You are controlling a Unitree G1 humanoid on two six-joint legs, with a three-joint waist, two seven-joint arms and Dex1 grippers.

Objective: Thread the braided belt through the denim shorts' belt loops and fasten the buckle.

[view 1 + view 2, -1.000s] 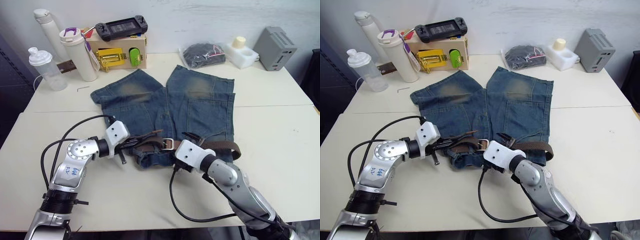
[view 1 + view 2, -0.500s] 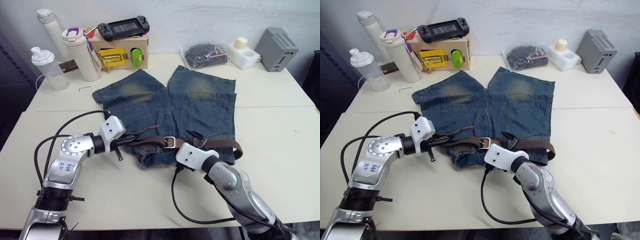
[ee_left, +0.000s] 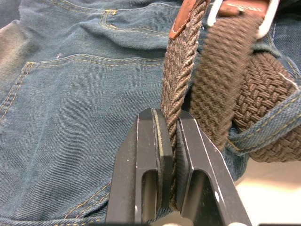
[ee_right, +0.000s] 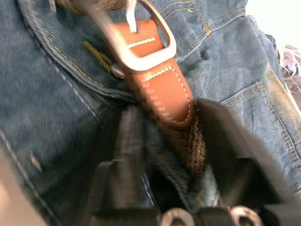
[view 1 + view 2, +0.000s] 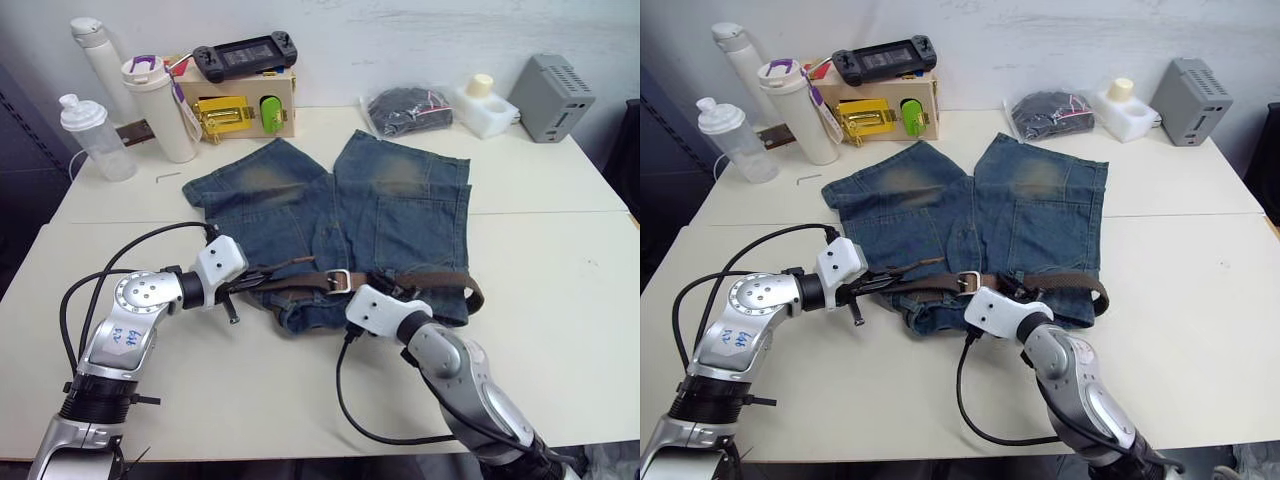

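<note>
The denim shorts lie flat mid-table, waistband toward me. The braided belt runs along the waistband, its silver buckle near the middle. My left gripper is shut on the woven strap, clamped between its fingers. A denim belt loop crosses the strap beside it. My right gripper sits just right of the buckle. Its fingers are closing around the braided strap and a fold of denim.
Along the table's back edge stand a clear bottle, a white tumbler, a box with a yellow latch, a bagged dark bundle, a white block and a grey box. A small hex key lies left of the shorts.
My right gripper's fingers are closing in from wide open onto the belt beside the buckle. My left gripper keeps its hold and has drawn the strap slightly left.
</note>
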